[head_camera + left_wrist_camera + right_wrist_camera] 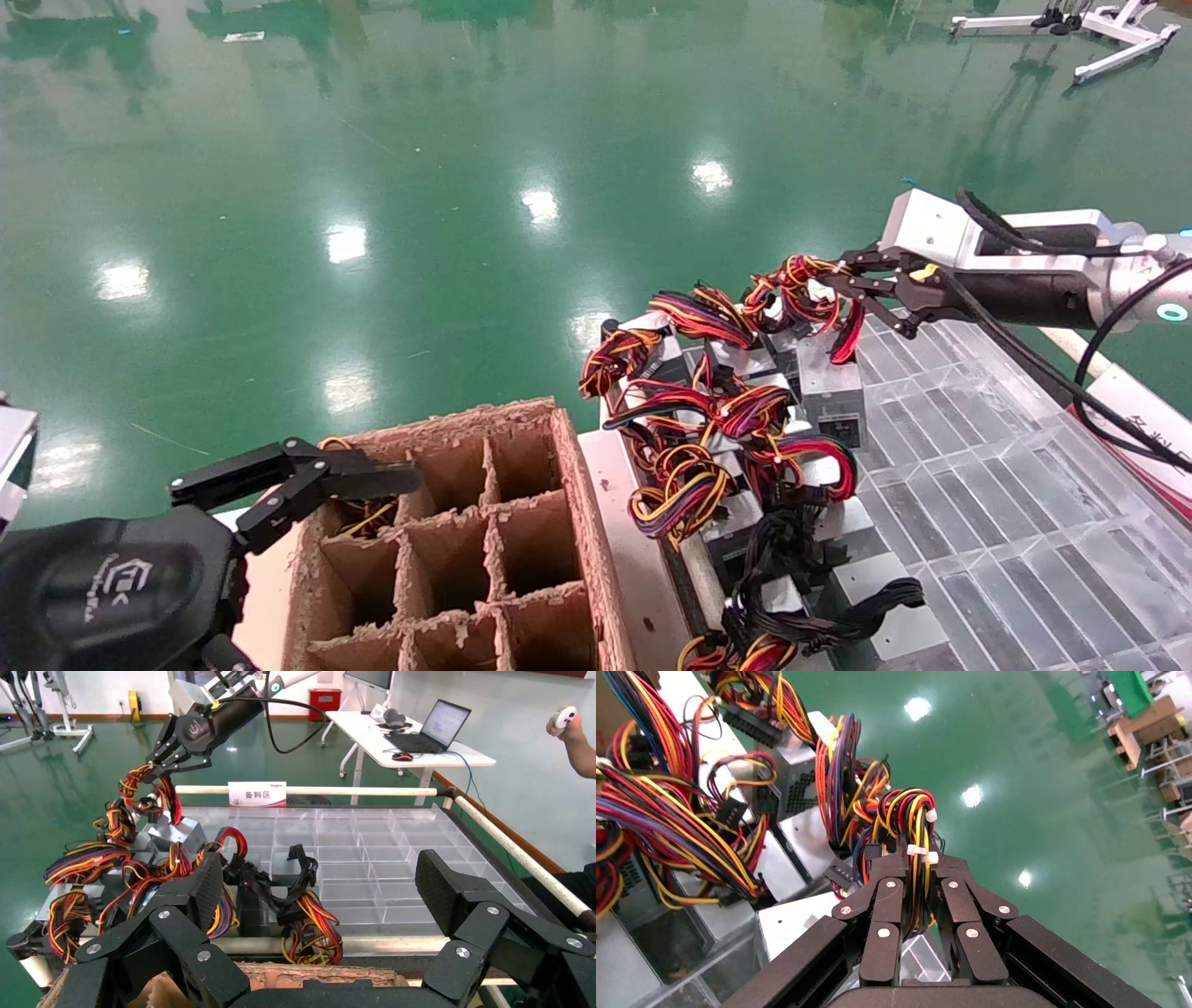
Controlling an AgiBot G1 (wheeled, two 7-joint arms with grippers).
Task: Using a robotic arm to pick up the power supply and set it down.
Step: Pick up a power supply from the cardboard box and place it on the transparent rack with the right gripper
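My right gripper (843, 280) on the white robotic arm (1024, 256) is shut on the looped red, yellow and black wire bundle (909, 822) of the power supply. That supply's grey metal box (827, 377) sits just below the gripper, at the far end of a crowded row of supplies. In the right wrist view the fingers (888, 881) clamp the tie-wrapped wires, with the gripper (914, 855) above a pale box. The left wrist view shows the same right gripper (158, 762) holding the bundle (144, 790) from above. My left gripper (372, 466) stays open near the front left, over a cardboard box.
A cardboard box (568, 485) with divider cells stands at the front centre. Several other power supplies (708, 466) with tangled wires crowd the left side of a clear compartment tray (1006, 485). Black-cabled boxes (801, 578) lie nearest me. Green floor lies beyond.
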